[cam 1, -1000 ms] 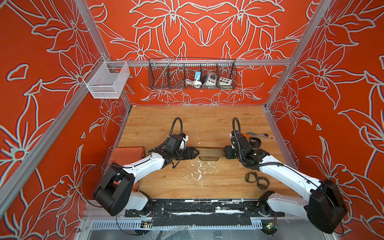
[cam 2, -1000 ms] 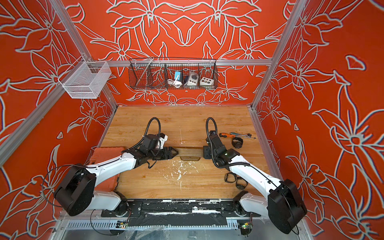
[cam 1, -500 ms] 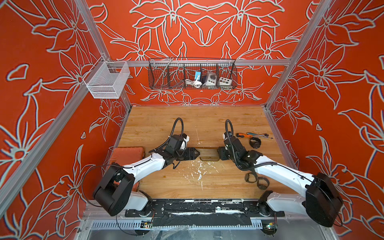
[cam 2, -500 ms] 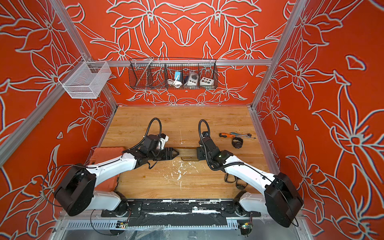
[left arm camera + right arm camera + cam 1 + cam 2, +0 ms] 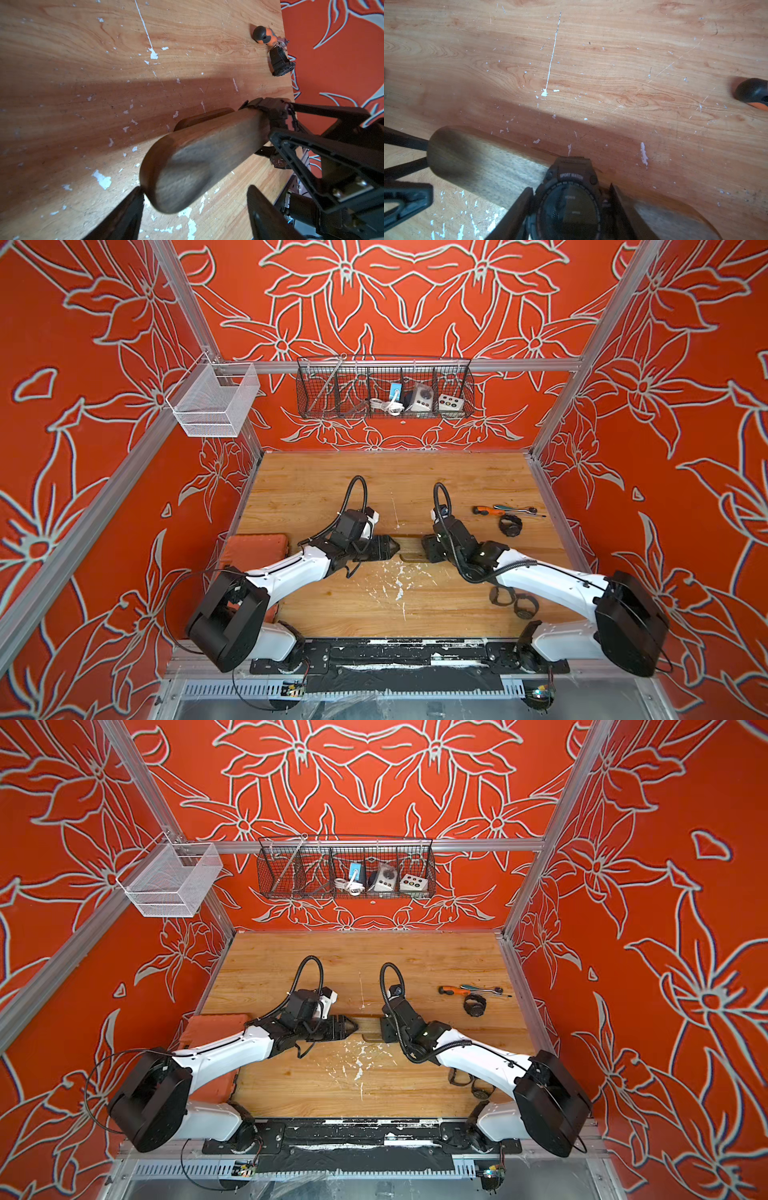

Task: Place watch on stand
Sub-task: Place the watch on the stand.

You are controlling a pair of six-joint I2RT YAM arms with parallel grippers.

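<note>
Watch (image 5: pixel 569 199) sits face-up on the stand (image 5: pixel 207 149), its strap looped round the dark bar near the middle. Your right gripper (image 5: pixel 570 189) is clamped on the case from both sides. Your left gripper (image 5: pixel 195 188) straddles the bar's left rounded end, jaws apart with a gap showing on one side, so I read that as guarding, not gripping.

I'd call this the seating step, and it looks nearly done. Next you need to let go cleanly and back the right arm straight off, so the strap doesn't drag the watch along or tip the stand.

Containers: the black wire basket (image 5: pixel 324 398) on the back rail holds a white cable (image 5: pixel 384 405) and a button box (image 5: pixel 451 402). The white mesh basket (image 5: pixel 212 406) shows nothing inside.
</note>
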